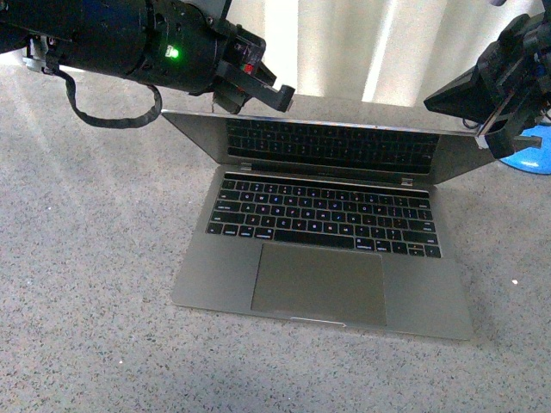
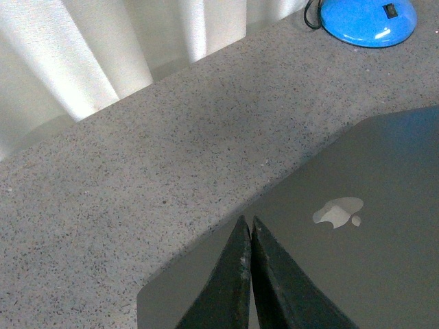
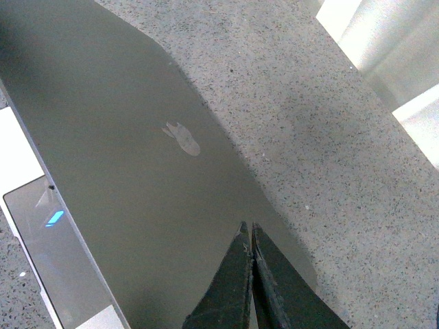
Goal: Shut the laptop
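Speckled grey table (image 1: 86, 301) before pale curtains (image 1: 336, 43) carries the laptop (image 1: 323, 258) at its middle, long axis running left to right, lid (image 2: 357, 260) tilted forward over the keys. Both arms' jaws are pinched shut on nothing, just behind the lid's top edge: left arm (image 1: 129, 39) at its left corner, right arm (image 1: 499, 77) at its right, equally near.

Lid sign: a pale apple logo (image 2: 338, 212) on the back of the laptop (image 1: 320, 258).
Keys (image 1: 323, 215): legends too small for me to read.
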